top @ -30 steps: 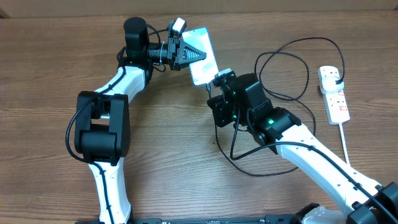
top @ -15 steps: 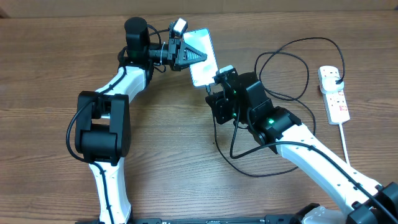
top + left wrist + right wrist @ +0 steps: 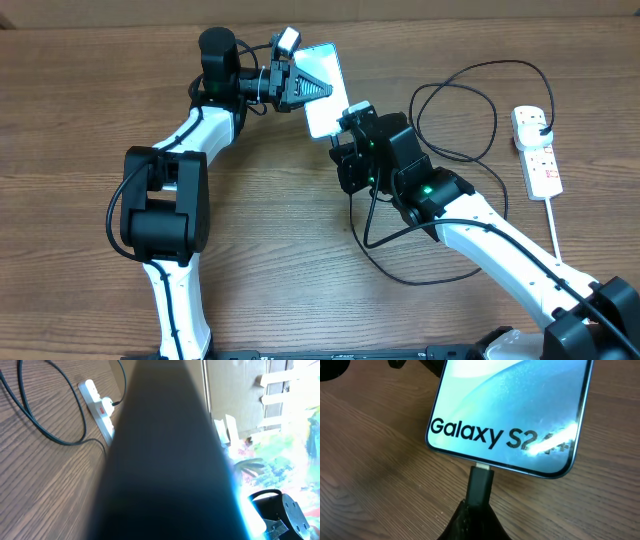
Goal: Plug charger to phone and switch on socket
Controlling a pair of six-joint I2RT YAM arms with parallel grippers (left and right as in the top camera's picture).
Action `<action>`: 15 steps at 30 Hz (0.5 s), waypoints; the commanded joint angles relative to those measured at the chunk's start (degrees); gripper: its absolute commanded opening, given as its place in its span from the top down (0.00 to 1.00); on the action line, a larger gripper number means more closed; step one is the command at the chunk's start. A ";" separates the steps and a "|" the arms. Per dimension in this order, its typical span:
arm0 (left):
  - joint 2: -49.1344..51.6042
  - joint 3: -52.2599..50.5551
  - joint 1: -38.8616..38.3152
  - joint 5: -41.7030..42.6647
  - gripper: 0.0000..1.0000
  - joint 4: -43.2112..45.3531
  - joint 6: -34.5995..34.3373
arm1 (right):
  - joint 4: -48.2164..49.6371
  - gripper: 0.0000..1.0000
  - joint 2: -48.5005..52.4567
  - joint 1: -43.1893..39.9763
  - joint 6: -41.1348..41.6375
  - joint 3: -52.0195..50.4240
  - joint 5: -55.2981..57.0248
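Observation:
The phone [image 3: 325, 118] is held up off the table, tilted, with my left gripper [image 3: 312, 88] shut on it. In the left wrist view its dark back [image 3: 165, 460] fills the middle and hides those fingers. Its light blue screen [image 3: 515, 400] reads "Galaxy S24+". My right gripper [image 3: 479, 515] is shut on the charger connector [image 3: 481, 482]. The connector's metal tip meets the phone's bottom edge at the port; how deep it sits I cannot tell. The charger cable [image 3: 455, 75] loops right to a white plug [image 3: 540, 122] in the white socket [image 3: 540, 165].
The socket's thick white cord [image 3: 556, 225] runs toward the front right edge. Black cable slack [image 3: 385, 262] lies under my right arm. In the left wrist view the socket [image 3: 97, 405] and the cable [image 3: 30, 410] lie on the wooden table [image 3: 80, 110].
My right gripper has moved slightly forward, bringing the connector closer to the phone's bottom edge. The left arm and phone have stayed still.

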 commanded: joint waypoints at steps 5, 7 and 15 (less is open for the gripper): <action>-0.44 1.16 -0.72 1.66 0.96 0.42 3.98 | 5.03 0.96 -0.02 0.13 -0.44 1.73 1.79; -0.44 1.16 -0.94 1.66 0.96 0.42 3.98 | 6.03 0.96 -0.02 0.13 -0.44 1.73 1.79; -0.44 1.14 -2.51 1.70 0.96 0.42 4.22 | 10.60 0.96 -0.02 0.11 -3.26 1.84 1.84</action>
